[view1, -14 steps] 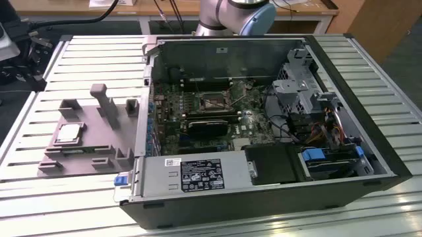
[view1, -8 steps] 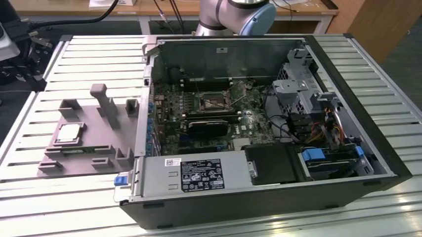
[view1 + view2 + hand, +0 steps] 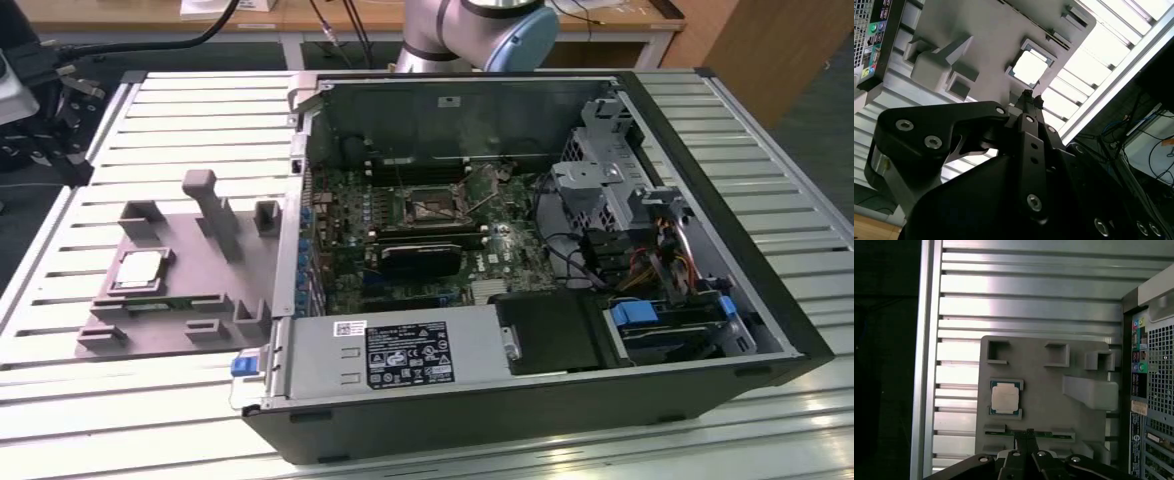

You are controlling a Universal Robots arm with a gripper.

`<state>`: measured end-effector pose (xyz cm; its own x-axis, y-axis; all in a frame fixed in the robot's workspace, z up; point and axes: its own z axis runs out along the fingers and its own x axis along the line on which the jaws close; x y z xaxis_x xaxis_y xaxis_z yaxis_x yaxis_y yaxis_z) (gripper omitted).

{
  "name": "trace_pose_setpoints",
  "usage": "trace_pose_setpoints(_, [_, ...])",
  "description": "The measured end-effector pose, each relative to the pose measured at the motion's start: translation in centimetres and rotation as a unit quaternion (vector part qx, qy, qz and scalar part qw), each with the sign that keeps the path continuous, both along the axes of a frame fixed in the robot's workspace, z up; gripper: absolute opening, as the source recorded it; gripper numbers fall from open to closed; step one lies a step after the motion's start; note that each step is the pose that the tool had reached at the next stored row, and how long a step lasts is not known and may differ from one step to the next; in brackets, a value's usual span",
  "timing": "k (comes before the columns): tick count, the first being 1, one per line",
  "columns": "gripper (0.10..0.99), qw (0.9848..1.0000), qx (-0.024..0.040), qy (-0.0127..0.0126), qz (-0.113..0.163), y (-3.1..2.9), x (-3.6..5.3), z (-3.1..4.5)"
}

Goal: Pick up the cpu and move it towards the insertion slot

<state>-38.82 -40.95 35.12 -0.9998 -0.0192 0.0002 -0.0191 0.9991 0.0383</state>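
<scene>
The cpu (image 3: 140,270) is a flat silver square lying in a recess of the grey fixture plate (image 3: 200,285), at the exterior view's left, outside the computer case. Both wrist views look down on the cpu (image 3: 1005,398) (image 3: 1029,67) from well above. My gripper (image 3: 1026,432) (image 3: 1028,95) hangs over the plate beside the chip, clear of it, with its dark fingers pressed together and nothing between them. The insertion slot (image 3: 430,207), a square socket with a silvery frame, sits on the motherboard inside the open case.
The open computer case (image 3: 747,300) lies on a slatted metal table (image 3: 200,110), with a power supply (image 3: 400,355) at its front and a drive cage (image 3: 627,190) on the exterior view's right. Grey posts (image 3: 207,205) rise from the fixture plate. The arm's base (image 3: 474,30) stands behind the case.
</scene>
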Motion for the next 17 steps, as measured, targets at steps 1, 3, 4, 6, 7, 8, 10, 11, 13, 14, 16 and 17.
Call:
trace_pose_setpoints(1, [0.102, 1.0000, 0.0000, -0.0003, 0.000, 0.00, -0.04, -0.09])
trace_pose_setpoints(3, [0.102, 1.0000, 0.0000, -0.0013, 0.000, 0.00, -0.19, -0.37])
trace_pose_setpoints(4, [0.102, 1.0000, 0.0000, -0.0016, 0.000, 0.00, -0.27, -0.53])
trace_pose_setpoints(6, [0.102, 1.0000, 0.0000, -0.0017, 0.000, 0.00, -0.41, -0.88])
trace_pose_setpoints(7, [0.102, 1.0000, 0.0000, -0.0017, 0.000, 0.00, -0.47, -1.07])
trace_pose_setpoints(8, [0.102, 1.0000, -0.0001, -0.0017, 0.000, 0.00, -0.53, -1.25])
trace_pose_setpoints(10, [0.102, 1.0000, 0.0000, -0.0018, 0.000, -0.01, -0.58, -1.62])
trace_pose_setpoints(11, [0.102, 1.0000, 0.0000, -0.0018, 0.000, -0.01, -0.60, -1.80])
trace_pose_setpoints(13, [0.102, 1.0000, 0.0000, -0.0018, 0.000, -0.02, -0.64, -2.16])
trace_pose_setpoints(14, [0.102, 1.0000, 0.0000, -0.0017, 0.000, -0.03, -0.66, -2.35])
trace_pose_setpoints(16, [0.102, 1.0000, 0.0000, -0.0018, 0.000, -0.03, -0.69, -2.71])
trace_pose_setpoints(17, [0.102, 1.0000, 0.0000, -0.0018, 0.000, -0.04, -0.70, -2.89])
